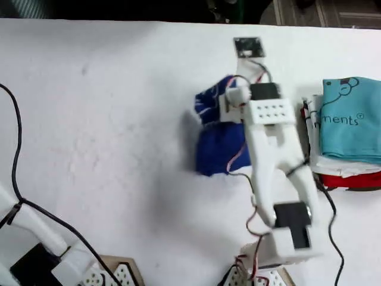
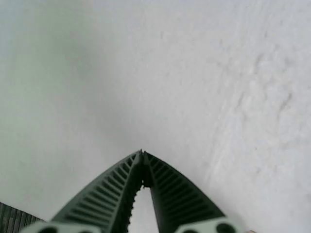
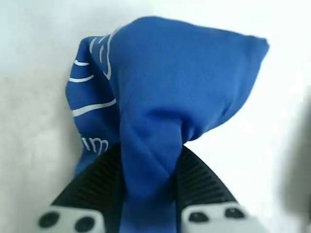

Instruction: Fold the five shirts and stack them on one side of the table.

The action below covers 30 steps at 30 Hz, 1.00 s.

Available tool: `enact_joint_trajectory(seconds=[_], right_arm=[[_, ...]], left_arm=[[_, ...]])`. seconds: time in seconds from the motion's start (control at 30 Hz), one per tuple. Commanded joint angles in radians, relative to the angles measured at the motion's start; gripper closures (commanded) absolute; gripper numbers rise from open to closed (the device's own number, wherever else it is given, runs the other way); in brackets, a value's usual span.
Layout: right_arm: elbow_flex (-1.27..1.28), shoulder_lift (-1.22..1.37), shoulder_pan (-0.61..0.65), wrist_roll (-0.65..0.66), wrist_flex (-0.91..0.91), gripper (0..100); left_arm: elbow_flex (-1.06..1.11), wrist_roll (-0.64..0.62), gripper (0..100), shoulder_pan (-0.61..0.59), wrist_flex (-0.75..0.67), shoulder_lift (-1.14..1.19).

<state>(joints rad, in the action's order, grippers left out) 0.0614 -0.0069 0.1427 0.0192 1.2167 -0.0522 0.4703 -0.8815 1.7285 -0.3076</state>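
One blue shirt (image 1: 215, 146) sits bunched just right of centre in the high view, with my right end effector (image 3: 148, 165) clenched on a thick gathered fold of it. I judge it light, soft and limp, apt to sag and crumple; a hem or corner would spread it better. My left end effector (image 2: 142, 162) is closed on nothing over the bare bench (image 1: 107, 119). Folded shirts (image 1: 351, 119) are stacked at the right edge.

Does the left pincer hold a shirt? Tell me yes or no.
No, the left pincer is shut with nothing between its tips, above the white table.
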Motion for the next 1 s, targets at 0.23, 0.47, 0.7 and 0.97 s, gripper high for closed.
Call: enact_joint_trajectory(seconds=[0.23,0.47,0.7,0.97], right_arm=[[-0.018,-0.346,-0.234,0.244,0.053,98.1],[-0.017,-0.394,-0.406,0.385,-0.01,98.1],[-0.017,-0.331,-0.535,0.442,-0.16,98.1],[-0.017,-0.24,-0.615,0.442,-0.254,98.1]], left_arm=[[-0.038,0.0,98,0.007,-0.012,-0.036],[-0.038,0.0,98,0.007,-0.014,-0.036],[-0.038,-0.005,98,0.05,-0.012,-0.036],[-0.038,-0.005,98,0.05,-0.015,-0.036]])
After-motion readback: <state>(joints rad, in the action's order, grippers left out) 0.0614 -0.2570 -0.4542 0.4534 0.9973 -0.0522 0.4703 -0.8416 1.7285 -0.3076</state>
